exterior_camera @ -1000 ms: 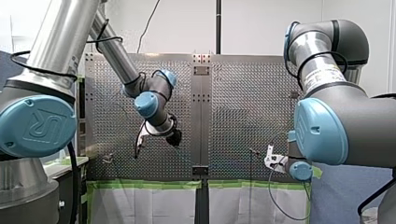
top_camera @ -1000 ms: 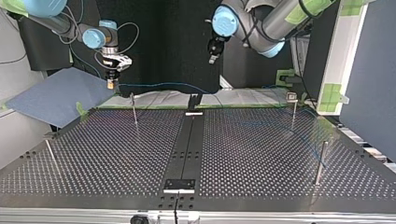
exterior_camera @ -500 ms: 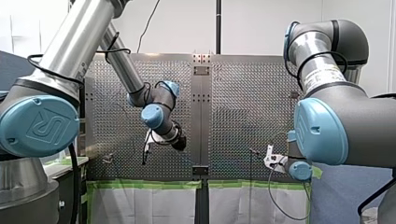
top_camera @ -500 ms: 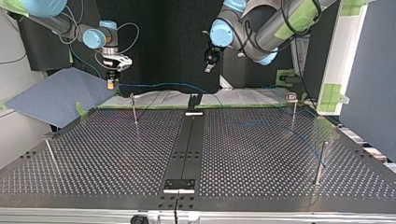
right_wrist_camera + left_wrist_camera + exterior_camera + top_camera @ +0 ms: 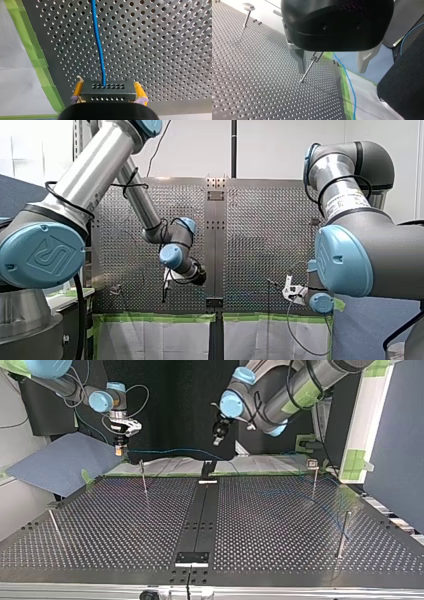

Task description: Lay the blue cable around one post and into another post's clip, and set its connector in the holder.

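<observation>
The blue cable runs along the table's far edge in the top view, past a clip-topped post, then down toward another post. At the top view's left, my right gripper hangs above the table edge. In the right wrist view its yellow pads are shut on the black connector, with the cable leading away over the perforated plate. My left gripper hovers open and empty near the middle of the far edge. A thin post shows between its fingers, and the cable lies beside it.
Two more thin posts stand on the top view's left half. A black bracket sits at the centre strip's far end, and a black plate at its near end. Green tape edges the table. A blue mat lies beside it.
My left arm has swung down and toward the table's centre line, with its gripper open throughout. The right arm and the connector have not moved.
</observation>
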You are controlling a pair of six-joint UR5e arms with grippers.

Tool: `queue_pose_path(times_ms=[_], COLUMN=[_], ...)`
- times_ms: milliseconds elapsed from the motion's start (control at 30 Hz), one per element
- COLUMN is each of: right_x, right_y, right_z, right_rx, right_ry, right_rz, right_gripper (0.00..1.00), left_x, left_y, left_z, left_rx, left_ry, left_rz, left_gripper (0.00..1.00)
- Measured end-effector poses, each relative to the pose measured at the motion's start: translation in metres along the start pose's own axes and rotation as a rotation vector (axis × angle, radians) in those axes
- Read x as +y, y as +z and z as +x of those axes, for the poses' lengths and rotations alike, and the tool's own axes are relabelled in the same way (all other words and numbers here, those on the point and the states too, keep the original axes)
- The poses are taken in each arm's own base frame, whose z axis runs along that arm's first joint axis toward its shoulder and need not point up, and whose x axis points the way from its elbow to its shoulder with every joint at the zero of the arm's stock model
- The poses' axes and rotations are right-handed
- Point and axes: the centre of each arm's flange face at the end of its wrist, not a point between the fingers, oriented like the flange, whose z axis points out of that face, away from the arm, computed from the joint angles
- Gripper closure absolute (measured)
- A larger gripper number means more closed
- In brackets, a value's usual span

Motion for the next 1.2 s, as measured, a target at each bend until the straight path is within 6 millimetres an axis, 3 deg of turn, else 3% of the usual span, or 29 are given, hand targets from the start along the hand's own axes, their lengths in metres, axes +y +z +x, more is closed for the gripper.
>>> queue_pose_path(times_ms=[533, 933, 1200], right_x=[-0.002, 0.001, -0.001], right_y=[0.002, 0.002, 0.002], right_z=[0.001, 0.001, 0.001], right_rx=[-0.001, 0.001, 0.0], right_ry=[-0.006, -0.004, -0.005], right_rz=[0.004, -0.005, 0.001], right_gripper=[1.0, 1.0, 1.0], left_x=[-0.013, 0.002, 0.006], left_y=[0.058, 0.081, 0.089], left_z=[0.008, 0.041, 0.037], left_rx=[-0.102, -0.122, -0.188], left_ry=[0.022, 0.074, 0.117], left_rz=[0.05, 0.012, -0.026], left_gripper=[0.0, 0.0, 0.0])
